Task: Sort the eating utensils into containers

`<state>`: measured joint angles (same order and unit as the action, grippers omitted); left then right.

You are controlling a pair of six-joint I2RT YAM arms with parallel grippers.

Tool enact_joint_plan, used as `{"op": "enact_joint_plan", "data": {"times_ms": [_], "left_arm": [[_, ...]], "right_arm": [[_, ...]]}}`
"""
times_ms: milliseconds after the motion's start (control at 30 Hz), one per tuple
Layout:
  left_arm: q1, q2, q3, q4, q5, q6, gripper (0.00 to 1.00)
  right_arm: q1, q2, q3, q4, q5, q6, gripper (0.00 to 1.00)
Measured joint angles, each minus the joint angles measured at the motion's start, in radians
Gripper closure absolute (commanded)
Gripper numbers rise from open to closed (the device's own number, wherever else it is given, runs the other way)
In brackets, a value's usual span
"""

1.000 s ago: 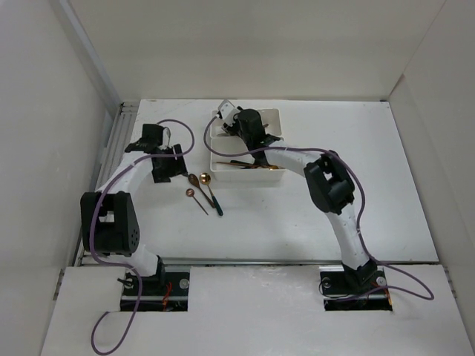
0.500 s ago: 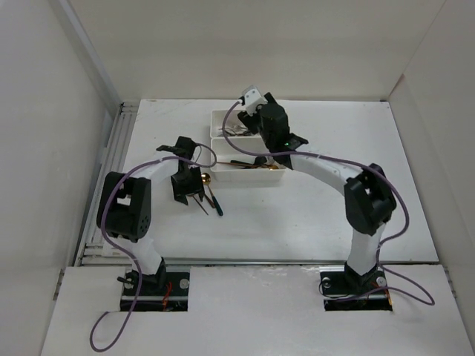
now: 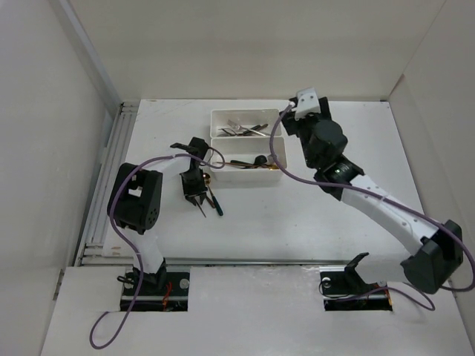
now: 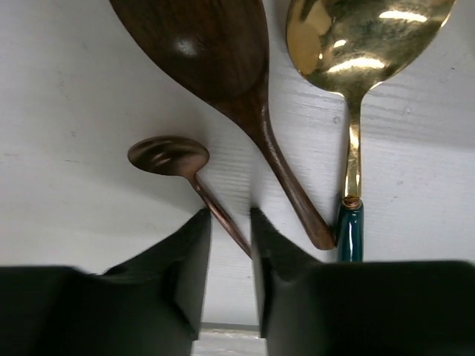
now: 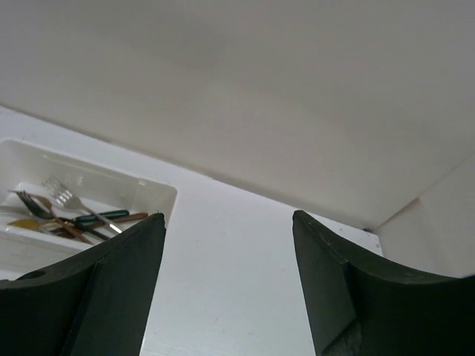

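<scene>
Right tool [image 5: 228,217], spread, has swung right of fork tray [image 5: 96,165]; left tool [image 4: 230,219] has narrowed, not yet pinching, straddling slim copper spoon [image 4: 169,154] handle.

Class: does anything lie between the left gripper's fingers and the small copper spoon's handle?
Nothing visible does. The left gripper straddles the small copper spoon by its handle, with bare table around it. The dark wooden spoon lies alongside, just outside one finger.
</scene>
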<state>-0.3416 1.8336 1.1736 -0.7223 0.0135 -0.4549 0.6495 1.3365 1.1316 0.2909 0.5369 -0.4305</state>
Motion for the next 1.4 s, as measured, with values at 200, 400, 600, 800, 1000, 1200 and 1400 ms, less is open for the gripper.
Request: {"op": "enact_joint_plan", "data": {"times_ms": [200, 400, 600, 800, 1000, 1200, 1400], "left_arm": [[-0.010, 0.011, 0.011, -0.007, -0.006, -0.013, 1.00], [-0.013, 0.018, 0.031, -0.029, -0.028, -0.015, 1.00], [0.025, 0.010, 0.089, -0.021, -0.190, 0.029, 1.00], [0.053, -0.105, 0.124, -0.003, -0.301, 0.087, 1.00], [-0.028, -0.195, 0.196, 0.098, -0.386, 0.302, 1.00], [-0.277, -0.199, 0.267, 0.450, -0.396, 0.673, 1.00], [-0.378, -0.159, 0.271, 0.590, -0.296, 0.949, 1.00]], "right_arm": [[-0.001, -0.165, -0.020, 0.008, 0.032, -0.056, 0.25], [-0.001, -0.257, -0.038, 0.016, 0.041, -0.073, 0.24], [-0.001, -0.295, -0.097, 0.008, 0.042, -0.040, 0.24], [-0.001, -0.304, -0.120, 0.001, 0.027, -0.009, 0.24], [-0.001, -0.311, -0.122, 0.002, 0.006, 0.002, 0.24], [-0.001, -0.343, -0.155, -0.001, 0.000, 0.001, 0.24], [-0.001, -0.417, -0.201, -0.002, 0.002, -0.008, 0.24]]}}
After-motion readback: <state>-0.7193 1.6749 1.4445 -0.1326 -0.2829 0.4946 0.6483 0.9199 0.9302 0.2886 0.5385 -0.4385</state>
